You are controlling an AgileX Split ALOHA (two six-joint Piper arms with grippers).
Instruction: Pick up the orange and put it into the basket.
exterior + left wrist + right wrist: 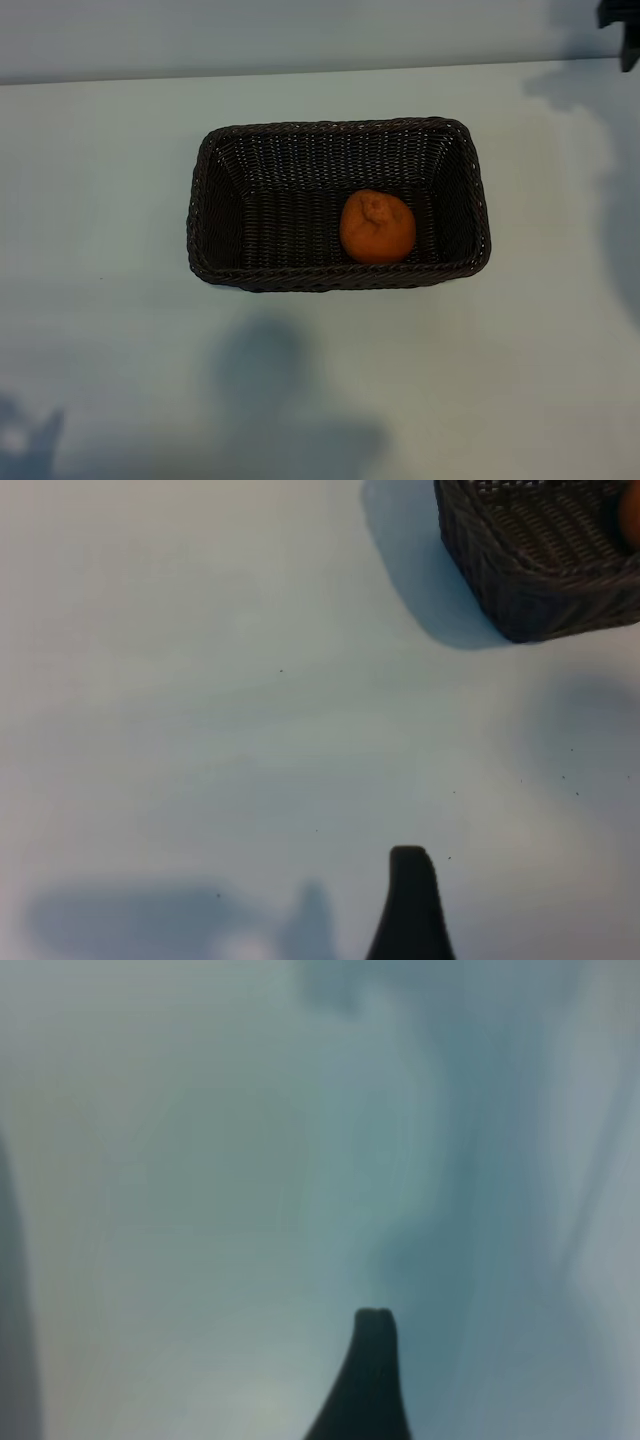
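Black fingers (410, 905) tapered, rounded tips; dark arm part (622, 25) at far corner.

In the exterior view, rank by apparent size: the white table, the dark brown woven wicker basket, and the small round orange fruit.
1. White table, fills most of the view.
2. Dark brown woven wicker basket.
3. Small round orange fruit, lying inside the basket.

Bare pale table (100, 300), robot test bench
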